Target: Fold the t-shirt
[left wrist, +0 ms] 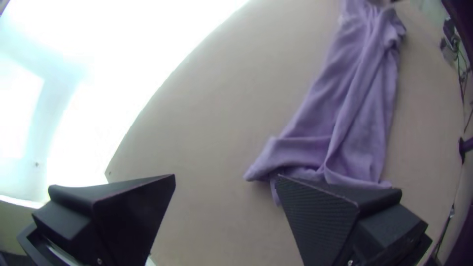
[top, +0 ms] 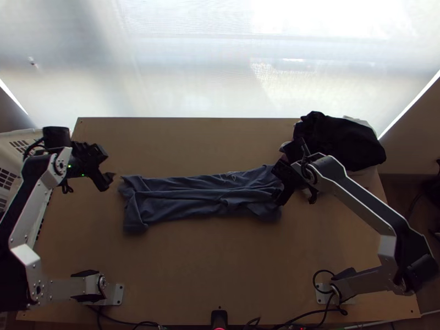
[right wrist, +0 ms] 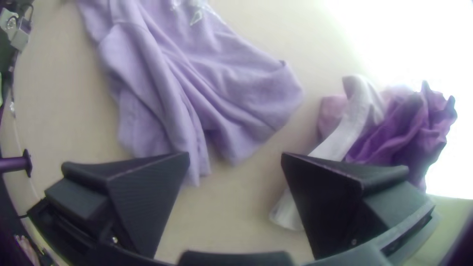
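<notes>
The t-shirt [top: 181,207] is grey-blue, the table [top: 220,258] tan, bunched cloth [top: 349,140] black.

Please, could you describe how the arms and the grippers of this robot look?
The left arm and right arm have silver-grey links and black joints. The left gripper and right gripper have wide, black, wedge-shaped fingers with finely textured inner faces. Small green lights glow near the left arm's wrist; a black cable loops by the right arm's base.
</notes>
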Motion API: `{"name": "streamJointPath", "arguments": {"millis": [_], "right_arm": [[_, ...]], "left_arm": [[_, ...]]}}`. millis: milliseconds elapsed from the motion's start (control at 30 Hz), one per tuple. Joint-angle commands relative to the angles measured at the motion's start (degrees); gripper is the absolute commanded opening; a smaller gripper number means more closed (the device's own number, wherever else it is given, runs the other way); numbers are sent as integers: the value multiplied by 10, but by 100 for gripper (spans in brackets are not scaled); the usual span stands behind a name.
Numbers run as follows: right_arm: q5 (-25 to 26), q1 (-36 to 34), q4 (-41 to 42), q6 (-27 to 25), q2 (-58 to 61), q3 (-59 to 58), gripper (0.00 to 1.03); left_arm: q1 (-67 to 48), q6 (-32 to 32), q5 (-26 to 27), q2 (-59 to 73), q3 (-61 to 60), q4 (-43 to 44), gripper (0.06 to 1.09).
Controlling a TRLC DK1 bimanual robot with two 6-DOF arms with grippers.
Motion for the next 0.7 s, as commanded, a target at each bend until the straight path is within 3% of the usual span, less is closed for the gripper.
{"name": "streamJointPath", "arguments": {"millis": [0,100,233,367,433,567,667], "right_arm": [[52,67,5,21,-61,9,62],[70,98,15,25,-79,8,43],[91,135,37,23,-90,-4,2],[146,188,133,-3,-88,-47,2],[197,226,206,-41,-84,-77,2],[251,276,334,-93,-64,-127,3],[262,293,432,-133,-45,-163,3]], "left_arm": [[-24,-183,35,-116,37,-5,104],[-67,-267,35,-179,13,-8,104],[-124,-371,36,-215,-8,-63,104],[-145,-471,48,-241,-50,-71,104],[-145,-502,94,-234,-49,-116,104],[-149,-580,134,-243,-76,-147,104],[-165,-574,152,-266,-100,-167,104]]}}
